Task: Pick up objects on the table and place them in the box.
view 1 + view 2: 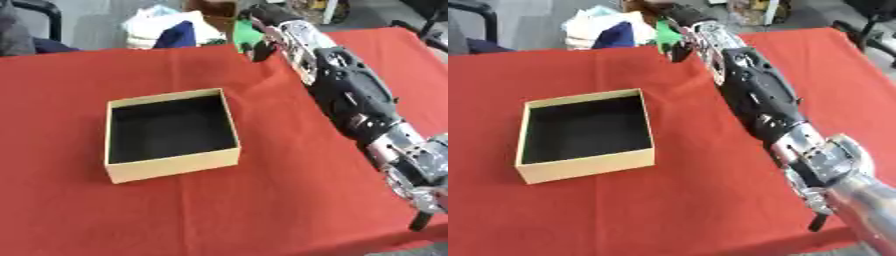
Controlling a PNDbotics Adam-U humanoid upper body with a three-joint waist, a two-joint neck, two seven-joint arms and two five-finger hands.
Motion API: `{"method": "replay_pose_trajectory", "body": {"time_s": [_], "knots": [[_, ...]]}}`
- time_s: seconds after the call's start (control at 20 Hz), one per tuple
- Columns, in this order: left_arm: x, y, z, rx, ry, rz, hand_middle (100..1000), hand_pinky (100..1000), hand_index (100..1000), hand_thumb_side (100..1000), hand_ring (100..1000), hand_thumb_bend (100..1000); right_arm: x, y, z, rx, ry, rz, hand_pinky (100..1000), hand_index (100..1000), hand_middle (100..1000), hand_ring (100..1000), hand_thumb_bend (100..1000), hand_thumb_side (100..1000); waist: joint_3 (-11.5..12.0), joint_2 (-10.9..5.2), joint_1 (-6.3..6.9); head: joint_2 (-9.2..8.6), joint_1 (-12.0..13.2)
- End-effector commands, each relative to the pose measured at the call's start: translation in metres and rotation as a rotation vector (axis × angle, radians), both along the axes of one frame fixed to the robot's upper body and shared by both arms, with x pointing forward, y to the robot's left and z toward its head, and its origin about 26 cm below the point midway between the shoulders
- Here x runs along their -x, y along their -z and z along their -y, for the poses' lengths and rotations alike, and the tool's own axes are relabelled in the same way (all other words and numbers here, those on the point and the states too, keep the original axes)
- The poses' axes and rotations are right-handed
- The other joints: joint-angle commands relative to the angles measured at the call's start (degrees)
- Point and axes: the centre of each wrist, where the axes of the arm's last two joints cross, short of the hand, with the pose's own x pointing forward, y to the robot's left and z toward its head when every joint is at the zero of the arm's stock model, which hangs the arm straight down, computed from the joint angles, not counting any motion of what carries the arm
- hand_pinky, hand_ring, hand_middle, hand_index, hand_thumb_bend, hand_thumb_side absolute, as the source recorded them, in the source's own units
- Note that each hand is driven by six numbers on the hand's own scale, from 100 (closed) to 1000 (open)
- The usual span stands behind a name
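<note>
Red cloth covers the desk (262, 210), with the box (172, 165) left of centre, seemingly empty. At the far edge the right robot hand (677, 30) holds a green thing (667, 34). Risk: nudging it off the edge.
</note>
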Motion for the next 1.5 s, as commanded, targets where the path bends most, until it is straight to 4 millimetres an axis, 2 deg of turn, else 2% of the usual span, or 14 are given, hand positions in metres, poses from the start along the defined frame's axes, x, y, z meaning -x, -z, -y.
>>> {"method": "replay_pose_trajectory", "body": {"time_s": [0.05, 0.25, 0.45, 0.6, 1.1, 1.35, 1.4, 1.45, 1.5], "knots": [[0.002, -0.007, -0.006, -0.008, -0.034, 0.029, 610, 612, 741, 480, 705, 100, 0.015, -0.028, -0.02, 0.076, -0.123, 0.035, 795, 928, 512, 812, 100, 100, -0.1, -1.18, 0.15, 0.58, 0.2], [0.004, -0.01, -0.011, 0.001, -0.074, 0.043, 610, 614, 741, 474, 704, 100, 0.029, -0.026, -0.053, 0.148, -0.254, -0.043, 808, 930, 527, 814, 100, 100, 0.0, -1.42, 0.08, 0.68, 0.2], [0.005, -0.011, -0.013, 0.006, -0.097, 0.048, 609, 614, 741, 473, 704, 100, 0.036, -0.008, -0.085, 0.193, -0.347, -0.149, 806, 930, 531, 810, 100, 101, 0.1, -1.55, 0.04, 0.6, 0.2], [0.004, -0.011, -0.012, 0.007, -0.097, 0.048, 609, 613, 740, 474, 704, 100, 0.036, 0.011, -0.1, 0.206, -0.38, -0.208, 806, 933, 538, 796, 100, 107, 0.4, -1.5, 0.06, 0.37, 0.2], [0.004, -0.011, -0.011, 0.009, -0.095, 0.046, 609, 612, 739, 475, 704, 100, 0.031, 0.048, -0.12, 0.265, -0.425, -0.258, 813, 942, 570, 790, 100, 125, 0.7, -1.46, -0.11, 0.14, 0.3], [0.004, -0.011, -0.011, 0.01, -0.097, 0.046, 608, 612, 739, 475, 704, 100, 0.034, 0.05, -0.124, 0.32, -0.445, -0.228, 826, 947, 587, 796, 105, 134, 0.6, -1.4, -0.2, 0.17, 0.4], [0.004, -0.011, -0.011, 0.009, -0.098, 0.046, 608, 612, 739, 475, 704, 100, 0.034, 0.05, -0.125, 0.332, -0.451, -0.221, 834, 965, 652, 805, 194, 209, 0.6, -1.4, -0.22, 0.11, 0.4], [0.004, -0.011, -0.011, 0.009, -0.098, 0.046, 608, 612, 739, 474, 704, 100, 0.035, 0.05, -0.125, 0.344, -0.457, -0.215, 841, 989, 721, 815, 285, 361, 0.6, -1.39, -0.23, 0.07, 0.5], [0.003, -0.011, -0.011, 0.009, -0.099, 0.046, 607, 612, 739, 474, 704, 100, 0.036, 0.049, -0.126, 0.357, -0.463, -0.209, 850, 1000, 769, 826, 357, 473, 0.6, -1.38, -0.23, 0.06, 0.5]]}}
